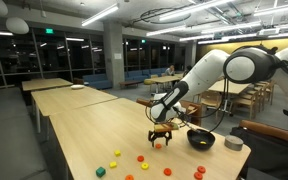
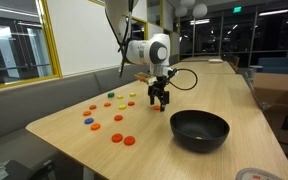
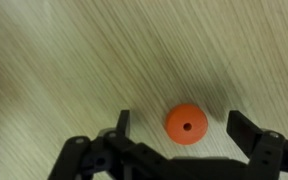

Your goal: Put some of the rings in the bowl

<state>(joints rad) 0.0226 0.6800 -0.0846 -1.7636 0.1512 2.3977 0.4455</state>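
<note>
Straight below the end effector (image 3: 184, 128), between its fingers (image 3: 122, 125), spread wide and holding nothing: one orange ring (image 3: 187, 124), flat on the table (image 3: 64, 60), hole upward, almost midway across the gap. No long axis to speak of on a round piece, hence probably no wrist turn called for. Likely enough from this alignment: a plain descent, then a close. In an exterior view, the same ring (image 2: 162, 109) as a small red-orange dot on the wood just under the fingertips, apparently not yet touched, well in from every table edge. Near it, on the side toward the near end of the table in that view: the black bowl (image 2: 199, 130), upright, a small yellow piece inside. Farther off on the opposite side, scattered toward one long edge of the table: more rings (image 2: 115, 137) in orange and red, plus a few yellow ones (image 2: 132, 96). Only one arm here, so no choice of reach. After a grasp, by this layout, a short carry across to the bowl. Main risk, as a guess: thin ring skidding out from the pads on closing, or pinched off-centre.
</note>
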